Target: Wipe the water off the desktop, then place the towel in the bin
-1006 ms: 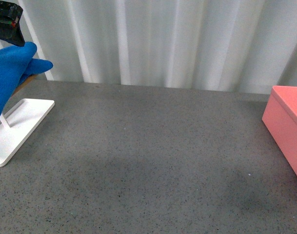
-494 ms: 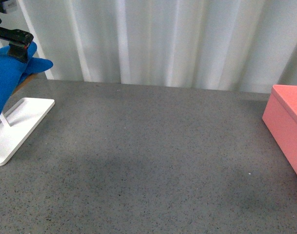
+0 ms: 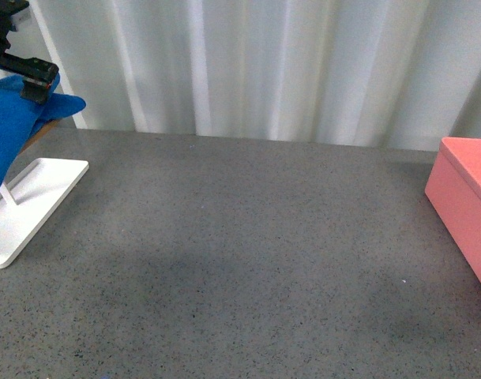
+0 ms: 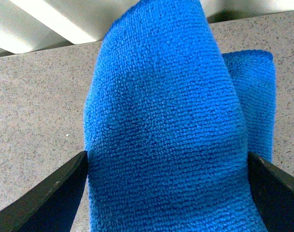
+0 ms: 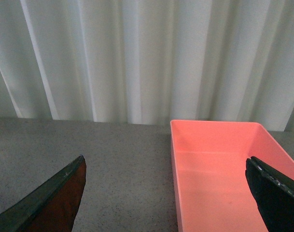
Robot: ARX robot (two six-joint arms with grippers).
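Note:
The blue towel (image 3: 9,138) hangs draped at the far left of the front view, above the white tray (image 3: 31,209). My left gripper (image 3: 25,77) is open at the towel's top. In the left wrist view the towel (image 4: 166,111) fills the gap between the two dark fingers (image 4: 52,195), which stand on either side of it. My right gripper (image 5: 166,198) is open and empty above the desktop (image 5: 89,159), next to the pink bin (image 5: 219,169), which is empty. The bin (image 3: 469,197) sits at the right edge of the desktop (image 3: 240,253). I see no plain puddle.
A pale pleated curtain (image 3: 264,63) closes off the back of the desktop. The flat white tray stands at the front left with a thin upright post (image 3: 6,194) under the towel.
My left gripper has come down and slightly right onto the top of the hanging towel. The towel, tray and bin have not moved.

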